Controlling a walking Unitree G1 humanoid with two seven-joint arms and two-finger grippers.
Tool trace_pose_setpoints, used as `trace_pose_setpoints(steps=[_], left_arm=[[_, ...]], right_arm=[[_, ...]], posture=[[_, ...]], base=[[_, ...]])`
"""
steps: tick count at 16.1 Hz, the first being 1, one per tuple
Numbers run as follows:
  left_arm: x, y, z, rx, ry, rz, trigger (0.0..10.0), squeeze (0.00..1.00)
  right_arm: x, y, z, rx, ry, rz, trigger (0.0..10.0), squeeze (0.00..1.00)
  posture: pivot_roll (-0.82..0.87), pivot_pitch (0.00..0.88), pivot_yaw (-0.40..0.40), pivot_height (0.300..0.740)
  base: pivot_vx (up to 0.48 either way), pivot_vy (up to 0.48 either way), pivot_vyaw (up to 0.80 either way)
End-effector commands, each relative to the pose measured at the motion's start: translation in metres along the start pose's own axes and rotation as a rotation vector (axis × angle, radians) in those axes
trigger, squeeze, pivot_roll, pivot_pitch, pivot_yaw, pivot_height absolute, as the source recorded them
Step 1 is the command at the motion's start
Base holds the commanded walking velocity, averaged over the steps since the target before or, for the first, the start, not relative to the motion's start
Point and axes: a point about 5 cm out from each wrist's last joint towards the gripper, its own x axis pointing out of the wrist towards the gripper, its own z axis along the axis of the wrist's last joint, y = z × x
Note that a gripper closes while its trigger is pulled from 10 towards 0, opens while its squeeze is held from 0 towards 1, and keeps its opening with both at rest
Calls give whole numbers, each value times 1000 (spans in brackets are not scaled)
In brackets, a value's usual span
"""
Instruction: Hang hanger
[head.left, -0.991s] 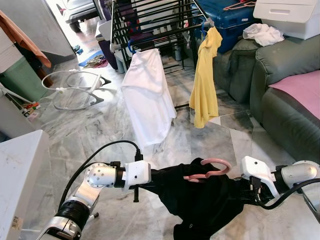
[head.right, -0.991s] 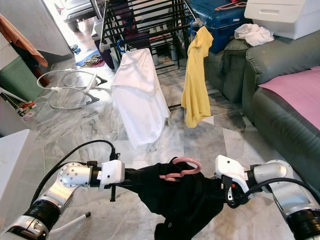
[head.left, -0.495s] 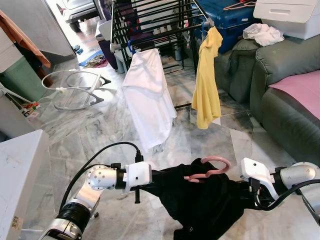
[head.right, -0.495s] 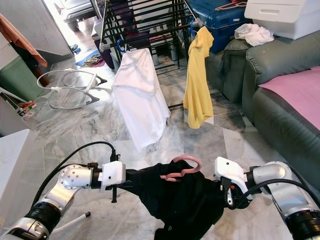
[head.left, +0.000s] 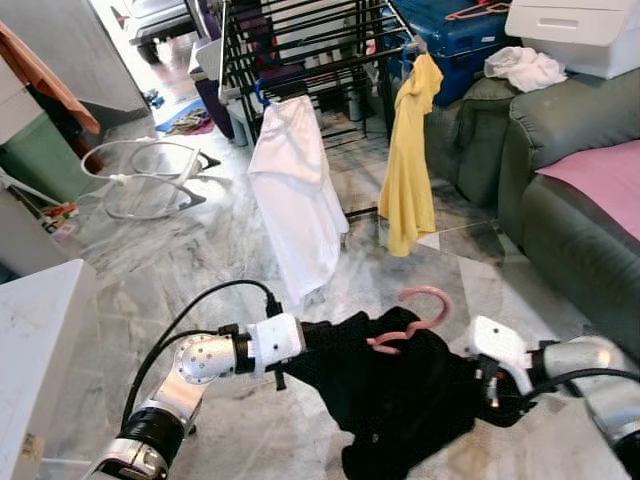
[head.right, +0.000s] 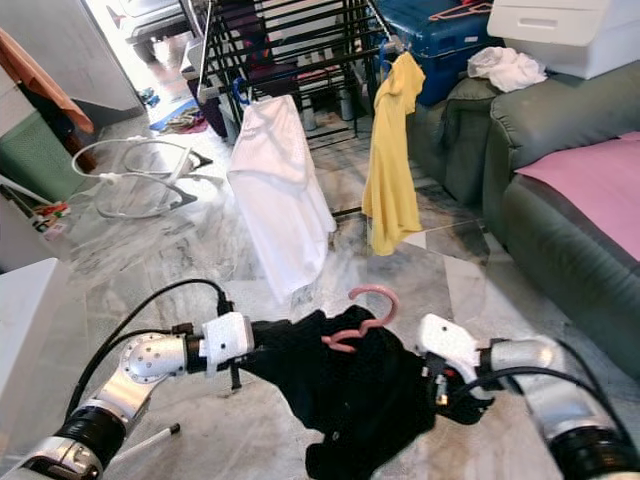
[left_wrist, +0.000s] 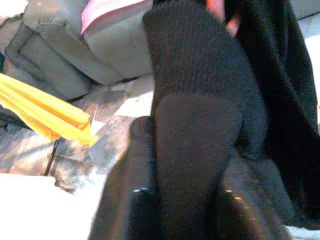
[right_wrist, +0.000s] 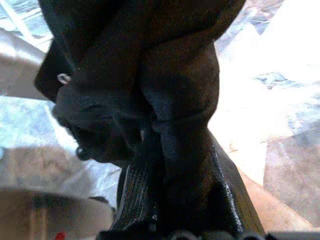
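A black garment (head.left: 400, 395) hangs on a pink hanger, whose hook (head.left: 424, 303) sticks up above the collar. I hold it low over the marble floor between both arms. My left gripper (head.left: 306, 338) is shut on the garment's left shoulder, with its fingers (left_wrist: 125, 200) clamping black fabric in the left wrist view. My right gripper (head.left: 480, 388) is shut on the right shoulder, where bunched cloth (right_wrist: 165, 115) sits between the fingers. Ahead stands a black drying rack (head.left: 300, 45) with a white shirt (head.left: 300, 200) and a yellow shirt (head.left: 410, 165) hanging from it.
A grey-green sofa (head.left: 560, 200) with a pink cushion (head.left: 605, 170) runs along the right. A white cabinet (head.left: 40, 350) stands at my near left. A white tubular stand (head.left: 150, 175) lies on the floor far left. A blue case (head.left: 450, 30) sits behind the rack.
The pink hook has tipped upward and stands higher. My right gripper has moved in toward the left, bunching the black garment. The view has shifted slightly.
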Motion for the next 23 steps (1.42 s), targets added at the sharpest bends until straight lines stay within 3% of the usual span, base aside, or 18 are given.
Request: trace_pose_setpoints(steps=[1,7,10,12,15,16,18,20,21,22,23], left_arm=[[-11,-4,-10,-18,39,9,10000,1000],[-18,-8,-18,28,77,82,10000,1000],[-20,8,-13,81,47,279,10000,1000],[-20,9,-13,79,46,284,10000,1000],[-20,6,-17,64,59,289,10000,1000],[-22,5,-21,25,71,338,10000,1000],[-25,5,-37,-174,126,552,10000,1000],[-32,-3,-54,-410,179,842,10000,1000],[-34,-4,-57,-451,188,896,10000,1000],[-39,-6,-62,-558,181,1022,10000,1000],[-41,-8,-64,-614,173,1080,10000,1000]], right_arm=[[3,-7,13,-32,-49,-63,0,0],[20,4,7,-3,-59,-127,0,0],[27,11,2,23,-52,-136,0,0],[29,12,1,31,-41,-145,0,0],[34,5,-1,82,-15,-257,0,0],[36,3,-1,117,-14,-303,0,0],[40,-1,-4,219,-25,-433,0,0],[39,-6,-7,311,-37,-627,0,0],[38,-8,-8,354,-44,-671,0,0],[37,-8,-6,449,-77,-733,0,0],[37,-7,-6,480,-88,-767,0,0]], posture=[[-247,0,217,740],[-248,0,217,740],[-248,0,215,740],[-248,0,213,740],[-249,0,213,740],[-250,0,214,740],[-252,0,217,740],[-251,0,214,740],[-252,0,212,740],[-250,0,209,740],[-249,0,204,740]], base=[[0,0,0],[0,0,0],[0,0,0],[0,0,0],[0,0,0],[0,0,0],[0,0,0],[0,0,0],[0,0,0],[0,0,0],[0,0,0]])
